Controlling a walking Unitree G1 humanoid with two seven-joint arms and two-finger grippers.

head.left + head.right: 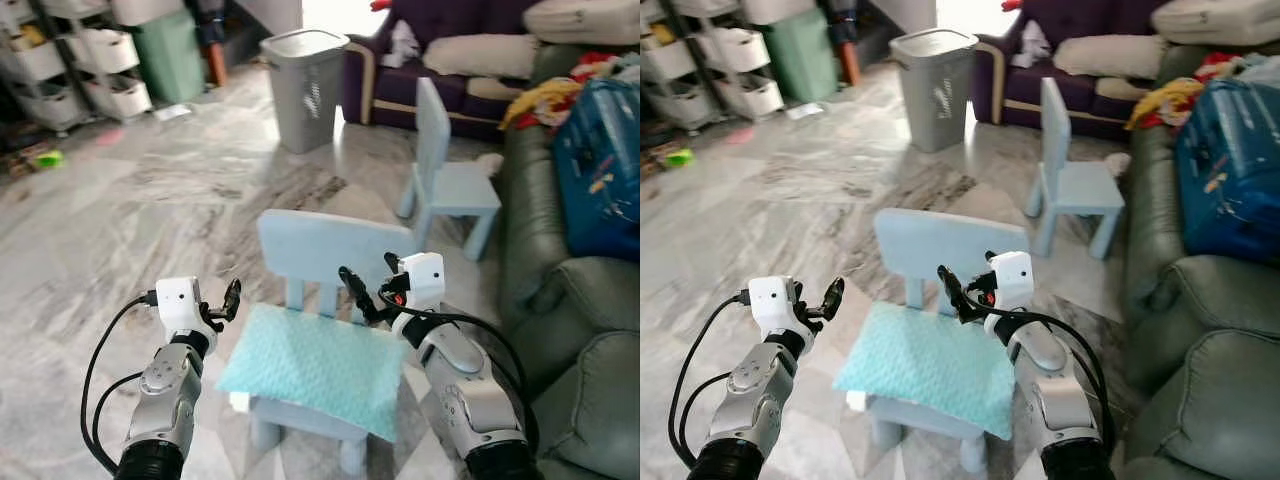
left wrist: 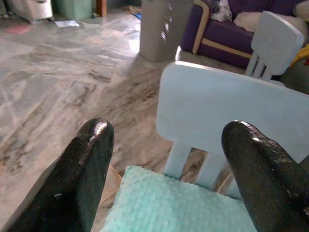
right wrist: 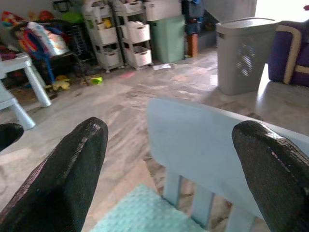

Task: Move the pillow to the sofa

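While both tools gape open, left tool (image 1: 226, 300) and right tool (image 1: 366, 292) flank the pillow (image 1: 312, 366) on the chair (image 1: 330, 245).

Both arms are built of silver-grey metal segments with rounded, cast-looking housings, darkening to black ribbed cuffs nearest the camera. Each wrist carries a small white box-shaped camera module with a dark round lens on its face. The left gripper (image 1: 229, 300) and the right gripper (image 1: 364, 292) each end in two long black fingers (image 2: 82, 174) with a glossy, slightly textured surface and rounded tips (fine weave shows on the right pair (image 3: 67, 169)). Black cables loop loosely from each white module back along the forearm. A touch of red wiring shows beside the right module
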